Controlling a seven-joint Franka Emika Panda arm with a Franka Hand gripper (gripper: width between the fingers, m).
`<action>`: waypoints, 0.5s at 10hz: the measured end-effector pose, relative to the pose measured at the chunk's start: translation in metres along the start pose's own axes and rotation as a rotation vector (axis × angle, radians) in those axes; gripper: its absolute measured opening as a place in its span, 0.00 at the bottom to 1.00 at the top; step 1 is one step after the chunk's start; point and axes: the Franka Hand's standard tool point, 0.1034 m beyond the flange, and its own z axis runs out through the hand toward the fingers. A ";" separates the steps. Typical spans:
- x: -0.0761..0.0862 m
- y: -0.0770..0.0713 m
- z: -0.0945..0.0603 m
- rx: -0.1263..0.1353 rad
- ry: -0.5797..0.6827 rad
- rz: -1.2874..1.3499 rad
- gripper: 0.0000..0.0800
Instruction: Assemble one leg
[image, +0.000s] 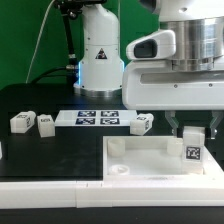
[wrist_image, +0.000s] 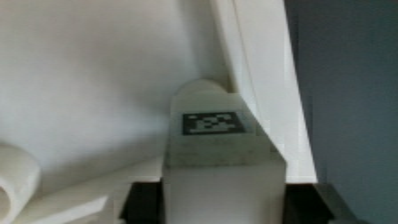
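Your tool (image: 192, 133) pinches the small white tagged plastic leg block (image: 192, 152) over the large white tray-like piece (image: 140, 160); next, turn it to screw it into the corner where it stands.

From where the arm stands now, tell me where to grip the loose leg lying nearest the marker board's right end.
Grip that leg across its two plain side faces, coming straight down from above. It lies flat on the table, apart from the marker board, so the sides look free. The gripper already holds another leg and must release first.
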 end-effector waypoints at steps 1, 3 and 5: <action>0.000 0.000 0.000 0.001 0.000 0.099 0.36; 0.001 0.001 0.001 0.008 0.004 0.356 0.36; 0.001 0.000 0.001 0.009 0.010 0.536 0.36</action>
